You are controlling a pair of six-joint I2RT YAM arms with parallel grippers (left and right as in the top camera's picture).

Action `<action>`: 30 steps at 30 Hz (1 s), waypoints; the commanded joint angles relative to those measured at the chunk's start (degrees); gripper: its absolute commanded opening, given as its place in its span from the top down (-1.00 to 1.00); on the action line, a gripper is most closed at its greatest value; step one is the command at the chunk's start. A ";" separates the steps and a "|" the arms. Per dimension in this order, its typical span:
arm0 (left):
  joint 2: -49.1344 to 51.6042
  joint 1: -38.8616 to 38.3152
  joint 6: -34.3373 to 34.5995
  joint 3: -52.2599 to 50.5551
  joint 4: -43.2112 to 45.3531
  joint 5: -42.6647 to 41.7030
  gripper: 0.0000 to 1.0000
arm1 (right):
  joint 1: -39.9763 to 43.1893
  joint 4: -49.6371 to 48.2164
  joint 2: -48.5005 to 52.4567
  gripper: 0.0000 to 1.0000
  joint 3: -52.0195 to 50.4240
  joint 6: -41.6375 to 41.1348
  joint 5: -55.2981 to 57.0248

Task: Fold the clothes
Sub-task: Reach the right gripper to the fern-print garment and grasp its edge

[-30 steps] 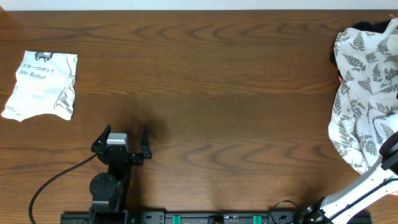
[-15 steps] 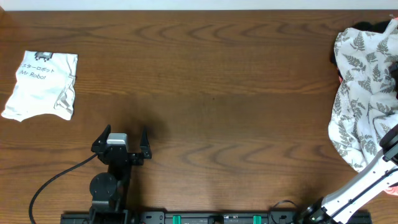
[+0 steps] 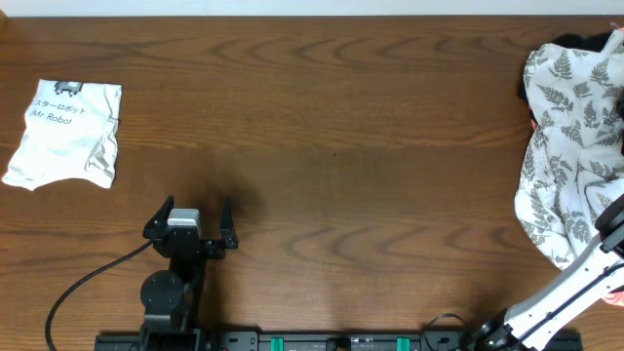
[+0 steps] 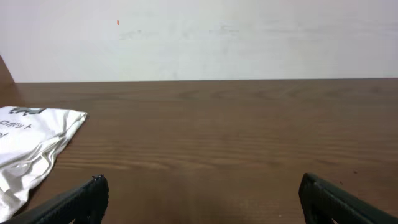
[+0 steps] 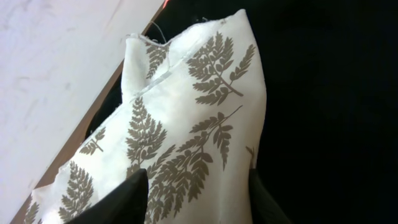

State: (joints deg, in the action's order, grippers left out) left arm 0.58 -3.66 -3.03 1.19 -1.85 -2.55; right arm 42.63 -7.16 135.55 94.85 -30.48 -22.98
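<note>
The clothes (image 3: 570,146) heap at the desk's (image 3: 341,117) right edge. The right end effector (image 5: 199,186) straddles a fold, grip unclear. The left end effector (image 4: 202,182) is spread wide.

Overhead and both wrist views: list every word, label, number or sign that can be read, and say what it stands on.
"Mr Robot": second printed line on the white shirt.
The line of Japanese characters above it: too small to read for sure; the left wrist view catches only its end.
The small dark logo at the shirt's top: no legible letters.
On the fern-print garment and the table: no text.
</note>
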 commanded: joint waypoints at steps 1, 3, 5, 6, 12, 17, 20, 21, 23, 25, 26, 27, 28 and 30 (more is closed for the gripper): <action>-0.35 -0.28 -0.37 -0.96 -2.21 1.75 -0.96 | -0.28 -0.04 0.85 0.24 0.85 -0.15 -2.82; -0.35 -0.28 -0.37 -0.96 -2.21 1.75 -0.96 | -0.28 -0.39 0.85 0.37 0.87 -0.13 -3.50; -0.35 -0.28 -0.37 -0.96 -2.21 1.75 -0.96 | -0.28 -0.37 0.85 0.55 1.27 -0.11 -4.52; -0.35 -0.28 -0.37 -0.96 -2.21 1.75 -0.96 | -0.28 -0.24 0.85 0.63 1.64 -0.11 -5.29; -0.35 -0.28 -0.37 -0.96 -2.21 1.75 -0.96 | -0.35 6.97 -0.52 0.99 5.55 5.40 -6.84; -0.35 -0.28 -0.37 -0.96 -2.21 1.75 -0.96 | -1.70 19.93 -4.00 0.98 11.04 18.36 -2.84; -0.35 -0.28 -0.37 -0.96 -2.21 1.75 -0.96 | -3.61 26.60 -6.78 0.98 13.66 26.95 1.27; -0.35 -0.28 -0.37 -0.96 -2.21 1.75 -0.96 | -4.33 28.22 -7.65 0.98 14.25 28.92 2.69; -0.35 -0.28 -0.37 -0.96 -2.21 1.75 -0.96 | -5.95 30.56 -9.51 0.98 15.06 32.24 4.46; -0.35 -0.28 -0.37 -0.96 -2.21 1.75 -0.96 | -7.67 31.89 -11.34 0.98 15.19 34.29 4.81; -0.35 -0.28 -0.37 -0.96 -2.21 1.75 -0.96 | -8.46 32.28 -12.11 0.98 15.19 34.49 4.81; -0.35 -0.28 -0.37 -0.96 -2.21 1.75 -0.96 | -9.25 32.63 -12.83 0.98 15.19 34.71 4.76; -0.35 -0.28 -0.37 -0.96 -2.21 1.75 -0.96 | -10.12 32.96 -13.53 0.98 15.19 34.91 4.76; -0.35 -0.28 -0.37 -0.96 -2.21 1.75 -0.96 | -12.20 33.86 -15.12 0.98 15.19 35.76 4.76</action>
State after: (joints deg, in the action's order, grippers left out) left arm 0.58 -3.66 -3.03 1.19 -1.85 -2.55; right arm 32.93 26.02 123.61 108.81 0.86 -19.03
